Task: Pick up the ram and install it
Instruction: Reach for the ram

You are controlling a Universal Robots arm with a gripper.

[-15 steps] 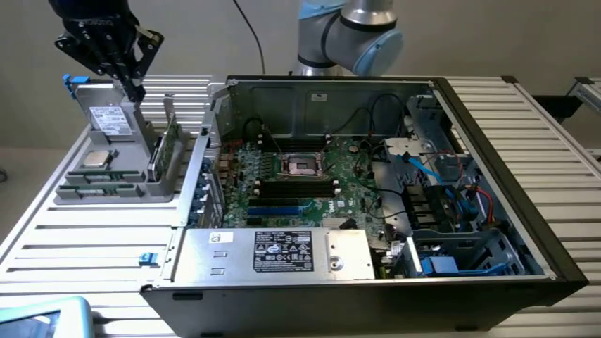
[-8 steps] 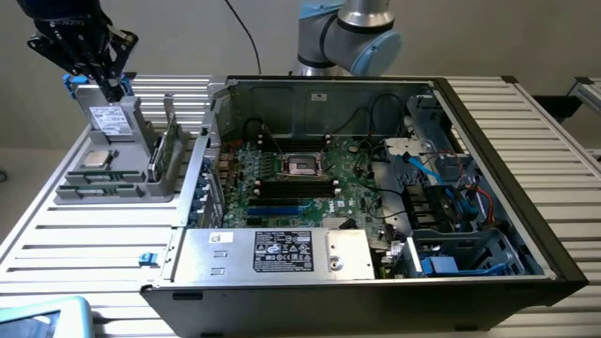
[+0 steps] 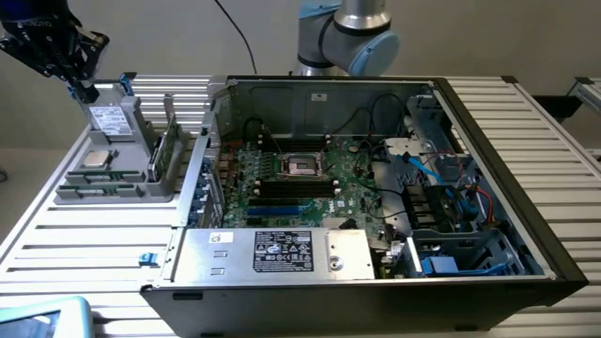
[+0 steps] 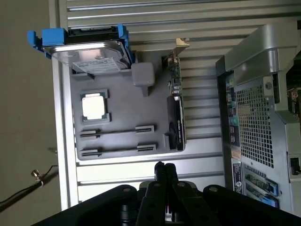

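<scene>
Now the pincer (image 4: 165, 167) is pressed shut, empty, near the grey tray (image 4: 123, 117).

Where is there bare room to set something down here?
Bare slatted table lies between the grey tray and the near edge, on the exterior view's left of the computer case, and on that view's right of it. Tray and case interior are crowded.

Exterior: high, mid-range, angled down on case (image 3: 310, 105) and tray (image 3: 103, 198). Wrist: nearer, straight down on tray (image 4: 122, 110); case (image 4: 254, 117) edge shared too.
</scene>
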